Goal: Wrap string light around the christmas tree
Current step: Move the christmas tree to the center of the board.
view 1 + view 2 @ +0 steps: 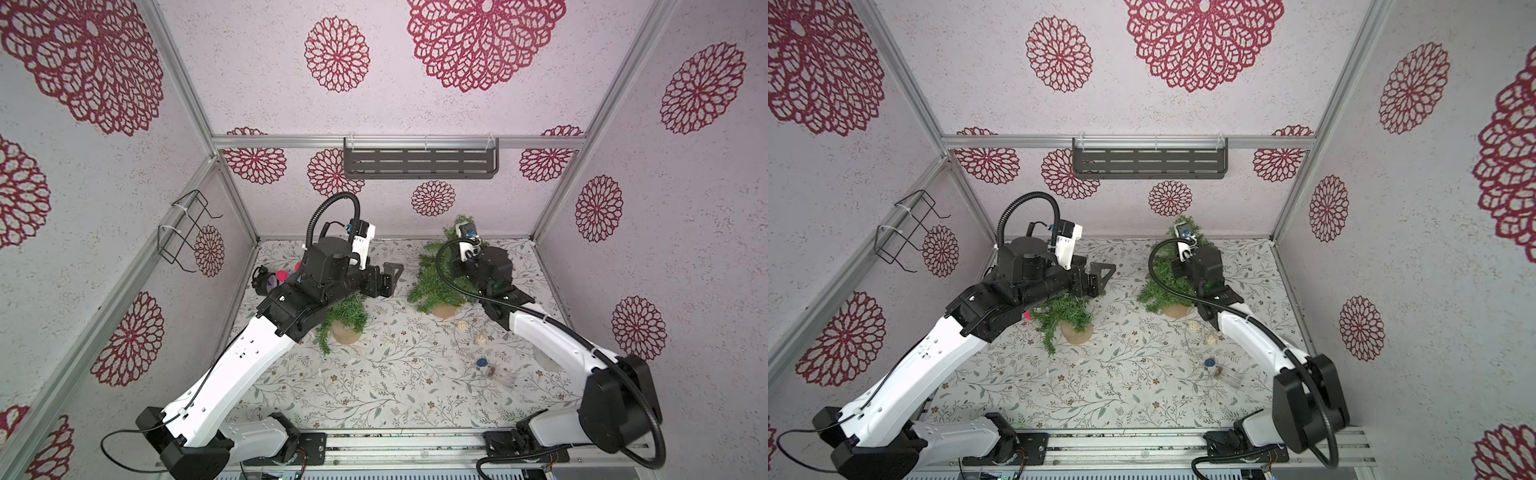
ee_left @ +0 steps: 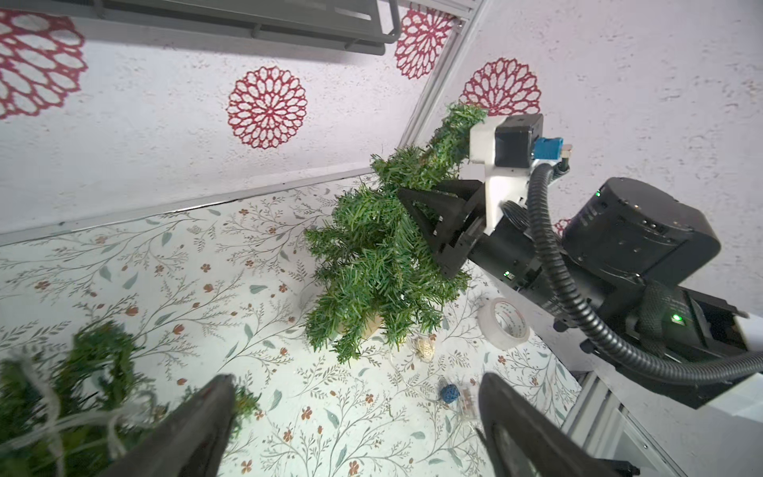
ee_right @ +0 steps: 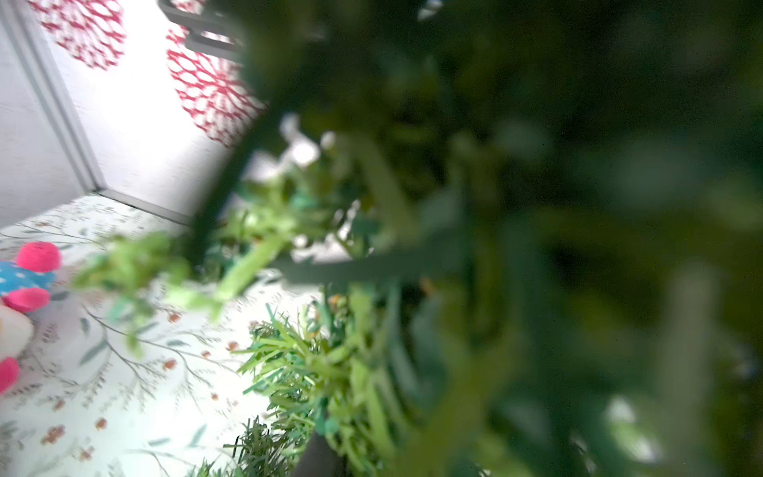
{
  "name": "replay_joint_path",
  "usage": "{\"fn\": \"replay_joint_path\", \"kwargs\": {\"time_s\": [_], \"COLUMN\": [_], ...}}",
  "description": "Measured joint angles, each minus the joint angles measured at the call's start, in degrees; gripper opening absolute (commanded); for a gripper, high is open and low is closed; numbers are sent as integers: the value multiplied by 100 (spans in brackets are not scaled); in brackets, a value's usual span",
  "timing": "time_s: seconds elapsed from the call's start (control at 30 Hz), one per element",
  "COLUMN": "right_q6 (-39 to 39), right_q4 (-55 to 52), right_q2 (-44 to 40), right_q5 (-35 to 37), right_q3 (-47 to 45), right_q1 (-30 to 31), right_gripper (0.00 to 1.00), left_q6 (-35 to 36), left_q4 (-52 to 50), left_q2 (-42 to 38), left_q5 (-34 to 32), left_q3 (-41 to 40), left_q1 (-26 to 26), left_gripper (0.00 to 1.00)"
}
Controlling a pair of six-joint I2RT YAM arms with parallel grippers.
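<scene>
1. Your left gripper (image 1: 387, 277) is open wide and holds nothing. In the left wrist view its two dark fingers (image 2: 194, 433) stand far apart, and you can see the flowery table (image 2: 165, 289) between them.
2. It hangs over the table between two little green trees. The left tree (image 1: 347, 311) is just beside it and sits partly under your left arm.
3. The string light (image 2: 53, 417) shows as a thin pale wire looped over the branches of the left tree, close to one finger. It is blurry there, so you cannot make out the tiny bulbs.
4. The clear battery box (image 1: 505, 376) lies flat on the table near your right arm. It is well apart from the left tree and just beside a small blue ball (image 1: 482, 362).
5. Your right gripper (image 2: 429, 231) is pushed into the middle of the right tree (image 2: 371, 264). Green needles hide its tips, so you cannot tell how wide it is or if it pinches anything. The right wrist view is almost all blurry green.
6. A tape roll (image 2: 503, 324) lies on the table under your right arm.
7. Little pale balls (image 1: 461, 326) lie near the foot of the right tree.
8. A pink and blue plush toy (image 3: 29, 281) sits on the far left side of the table, behind your left arm.
</scene>
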Motion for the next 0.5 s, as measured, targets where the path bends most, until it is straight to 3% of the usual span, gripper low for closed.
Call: {"fn": "replay_joint_path", "kwargs": {"time_s": [0.23, 0.5], "right_q6": [-13, 313], "right_q4": [-1147, -1537], "right_q2": [-1318, -1034], "right_q5": [393, -234], "right_q3": [-494, -50], "right_q1": [-599, -579], "right_gripper": [0, 0], "left_q6": [72, 151], "left_q4": [122, 162], "left_q2": [326, 511], "left_q5": [186, 173], "left_q3": [212, 227], "left_q1": [-142, -240], "left_gripper": [91, 89]}}
